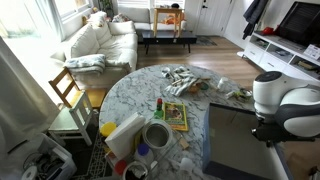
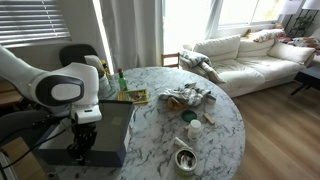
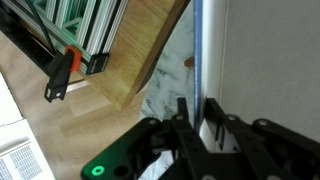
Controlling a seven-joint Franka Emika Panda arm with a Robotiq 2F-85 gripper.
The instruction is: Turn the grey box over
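Observation:
The grey box [image 1: 235,148] is large, shallow and dark slate-grey, and lies at the edge of the round marble table [image 1: 150,90]. It also shows in an exterior view [image 2: 105,140]. In the wrist view its thin dark rim runs upright between my fingers, with the lighter grey face [image 3: 268,60] to the right. My gripper [image 3: 200,125] is closing on that rim, one finger on each side of the wall. In both exterior views the gripper [image 1: 268,138] [image 2: 80,152] points down onto the box's edge.
A yellow-green book [image 1: 176,116] [image 2: 133,97], a mug [image 1: 156,135] [image 2: 185,158], crumpled cloths [image 1: 182,80] and small clutter cover the table. A wooden chair [image 1: 68,90] and a white sofa [image 1: 100,40] stand beyond. An orange clamp [image 3: 62,75] shows on the metal frame.

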